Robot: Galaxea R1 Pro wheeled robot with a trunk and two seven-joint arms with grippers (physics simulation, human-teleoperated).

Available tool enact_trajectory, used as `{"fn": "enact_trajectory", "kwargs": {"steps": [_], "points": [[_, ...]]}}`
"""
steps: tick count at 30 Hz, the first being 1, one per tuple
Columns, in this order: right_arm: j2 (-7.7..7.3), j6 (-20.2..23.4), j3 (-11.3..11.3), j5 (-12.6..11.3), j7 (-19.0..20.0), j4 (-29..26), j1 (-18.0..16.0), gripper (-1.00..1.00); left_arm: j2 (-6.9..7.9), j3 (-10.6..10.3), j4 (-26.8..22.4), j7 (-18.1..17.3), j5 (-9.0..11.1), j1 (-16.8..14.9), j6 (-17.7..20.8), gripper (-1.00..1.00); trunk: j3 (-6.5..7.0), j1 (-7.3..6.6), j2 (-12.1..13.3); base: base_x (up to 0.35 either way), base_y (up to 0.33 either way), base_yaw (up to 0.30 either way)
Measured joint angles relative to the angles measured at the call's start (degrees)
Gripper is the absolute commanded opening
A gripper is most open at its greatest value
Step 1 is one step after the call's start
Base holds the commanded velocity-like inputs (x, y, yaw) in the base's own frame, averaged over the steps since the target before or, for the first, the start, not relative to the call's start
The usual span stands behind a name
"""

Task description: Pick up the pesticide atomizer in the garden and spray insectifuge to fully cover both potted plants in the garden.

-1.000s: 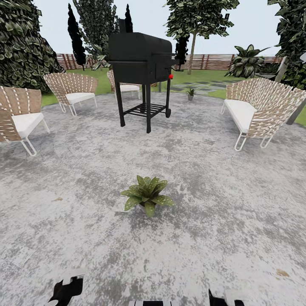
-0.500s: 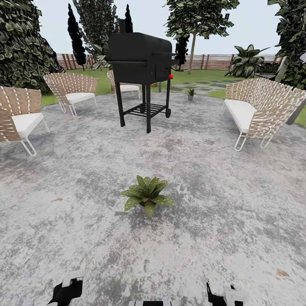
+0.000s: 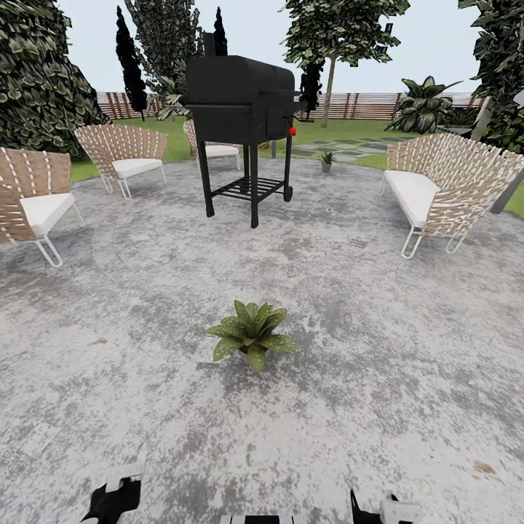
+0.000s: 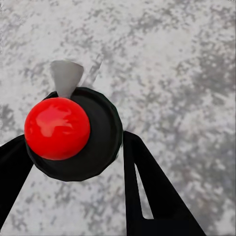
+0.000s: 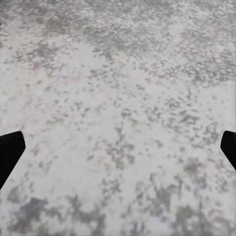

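From the head camera, you faced the nearer potted plant (image 3: 251,336), which sat on the grey stone patio (image 3: 378,349) straight ahead of the robot, its pointed leaves dotted with pale specks that I judged to be their natural pattern. The second potted plant (image 3: 326,160) stood far off at the patio's edge, beyond the black grill (image 3: 244,102) and between it and the wicker sofa (image 3: 437,189). Your left gripper (image 3: 113,498) and right gripper (image 3: 378,509) barely showed at the lower edge, well short of the plant. To spray well, you needed to roll closer and lift the left arm so the nozzle sat above the rosette and pointed down at it.

In the left wrist camera, the left gripper (image 4: 73,152) had its two black fingers (image 4: 147,182) closed against the sides of the pesticide atomizer (image 4: 73,132), seen from above: a dark round body with a red top and a pale nozzle pointing away from the camera. Only bare patio lay beyond it, so the spray would have missed; I would have aimed that pale nozzle at the leaves before squeezing, and swept it over every leaf.

In the right wrist camera, the right gripper (image 5: 118,147) was spread wide and held nothing, its fingertips (image 5: 10,152) just showing at either side over bare stone. You could have kept it low, out of the spray path.
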Motion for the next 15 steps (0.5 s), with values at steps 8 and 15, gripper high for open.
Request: {"fn": "enact_trajectory", "kwargs": {"steps": [8,15], "points": [[0.02,0.0,0.0,0.0,-0.1,4.9,0.0,1.0,0.09,-0.1,-0.1,0.0,0.1,0.0,0.0,-1.0,0.0,0.0,0.0,0.0,0.0,0.0],[0.01,0.0,0.0,0.0,-0.1,5.0,0.0,1.0,0.02,-0.1,-0.1,0.0,0.1,0.0,0.0,-1.0,0.0,0.0,0.0,0.0,0.0,0.0]]}}
